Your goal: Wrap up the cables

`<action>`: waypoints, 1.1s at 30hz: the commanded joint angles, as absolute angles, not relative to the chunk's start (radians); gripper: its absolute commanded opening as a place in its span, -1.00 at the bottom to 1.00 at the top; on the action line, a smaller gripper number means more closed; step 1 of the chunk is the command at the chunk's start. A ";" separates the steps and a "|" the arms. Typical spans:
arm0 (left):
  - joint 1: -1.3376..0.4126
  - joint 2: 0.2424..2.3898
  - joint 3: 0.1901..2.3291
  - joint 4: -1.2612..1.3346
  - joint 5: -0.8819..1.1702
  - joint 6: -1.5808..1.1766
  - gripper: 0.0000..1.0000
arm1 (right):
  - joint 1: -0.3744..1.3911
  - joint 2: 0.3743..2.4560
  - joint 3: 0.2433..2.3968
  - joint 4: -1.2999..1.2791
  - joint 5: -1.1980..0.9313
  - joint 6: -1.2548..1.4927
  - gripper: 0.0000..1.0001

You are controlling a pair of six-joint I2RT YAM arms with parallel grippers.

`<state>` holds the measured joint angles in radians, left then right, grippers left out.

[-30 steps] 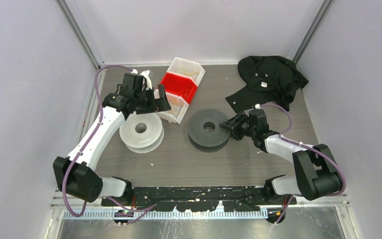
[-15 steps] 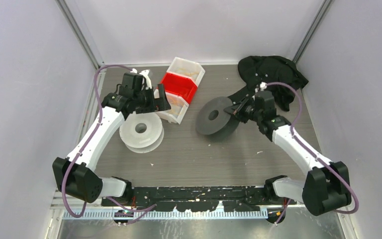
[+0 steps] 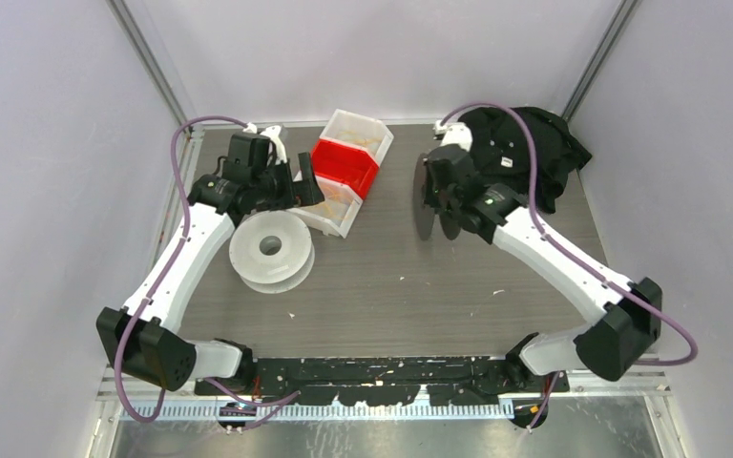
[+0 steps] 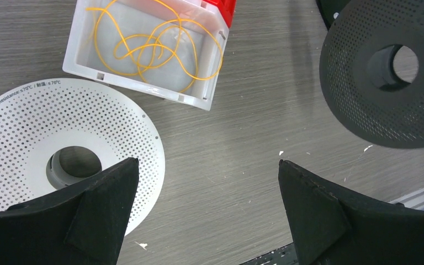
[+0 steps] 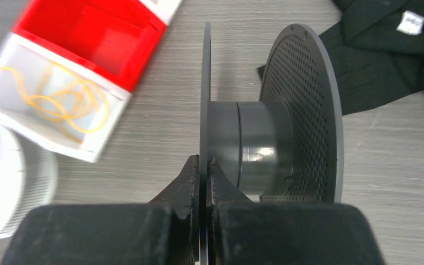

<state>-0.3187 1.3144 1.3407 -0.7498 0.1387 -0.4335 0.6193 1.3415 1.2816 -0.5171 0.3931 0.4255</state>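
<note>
The cables (image 4: 154,47) are thin yellow-orange cord lying in loose loops inside a white bin (image 4: 138,85), also seen in the right wrist view as cables (image 5: 61,102). My right gripper (image 5: 203,165) is shut on the thin flange of a black spool (image 5: 254,149), held on edge above the table at the back centre (image 3: 427,196). A white spool (image 3: 270,250) lies flat on the left. My left gripper (image 4: 207,165) hovers open and empty above the table between the white spool (image 4: 61,149) and the bin.
A red bin (image 3: 344,162) and another white bin (image 3: 361,129) sit behind the cable bin. A black cloth (image 3: 525,153) is heaped at the back right corner. Walls close in on both sides.
My right gripper shut on the black spool's flange, lifted it off the table, tipped it on edge and carried it toward the back. The left arm shifted only slightly.
</note>
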 commanded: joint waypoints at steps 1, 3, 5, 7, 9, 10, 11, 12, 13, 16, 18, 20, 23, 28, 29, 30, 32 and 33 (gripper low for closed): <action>-0.317 1.289 1.365 -0.756 0.128 -0.429 0.97 | 0.657 1.382 1.246 -0.301 0.612 0.127 -0.99; -0.318 1.282 1.361 -0.756 0.124 -0.429 0.97 | 0.657 1.396 1.202 -0.182 0.596 0.035 -0.99; -0.318 1.278 1.363 -0.761 0.120 -0.428 0.97 | 0.656 1.406 1.180 -0.098 0.556 -0.029 -0.99; -0.318 1.274 1.364 -0.768 0.114 -0.427 0.97 | 0.654 1.418 1.186 -0.068 0.511 -0.057 -0.99; -0.318 1.267 1.355 -0.766 0.107 -0.428 0.97 | 0.653 1.428 1.180 -0.039 0.462 -0.061 -0.99; -0.318 1.265 1.349 -0.763 0.107 -0.429 0.97 | 0.653 1.433 1.175 -0.030 0.440 -0.061 -0.99; -0.317 1.263 1.345 -0.760 0.108 -0.432 0.97 | 0.653 1.439 1.171 -0.021 0.425 -0.058 -0.99; -0.317 1.264 1.342 -0.760 0.111 -0.434 0.97 | 0.653 1.446 1.166 -0.014 0.415 -0.055 -0.99; -0.318 1.265 1.341 -0.760 0.113 -0.434 0.97 | 0.652 1.447 1.159 -0.006 0.410 -0.050 -0.99; -0.317 1.266 1.340 -0.763 0.114 -0.433 0.97 | 0.650 1.448 1.136 0.030 0.393 -0.048 -0.99; -0.317 1.266 1.339 -0.762 0.114 -0.431 0.97 | 0.641 1.451 1.116 0.049 0.380 -0.046 -0.99; -0.317 1.267 1.335 -0.762 0.112 -0.431 0.97 | 0.611 1.451 1.088 0.074 0.342 -0.017 -0.99; -0.318 1.266 1.329 -0.760 0.119 -0.433 0.97 | 0.530 1.446 1.051 0.097 0.243 0.061 -0.99; -0.317 1.256 1.317 -0.758 0.118 -0.433 0.97 | 0.452 1.434 1.018 0.101 0.166 0.100 -0.99; -0.318 1.257 1.317 -0.758 0.117 -0.434 0.97 | 0.446 1.435 1.020 0.094 0.158 0.104 -0.99; -0.318 1.259 1.317 -0.758 0.119 -0.434 0.97 | 0.444 1.434 1.019 0.089 0.154 0.103 -0.99; -0.317 1.262 1.319 -0.756 0.120 -0.435 0.97 | 0.443 1.437 1.020 0.080 0.146 0.100 -0.99; -0.317 1.262 1.320 -0.755 0.122 -0.436 0.97 | 0.443 1.439 1.021 0.075 0.141 0.096 -0.99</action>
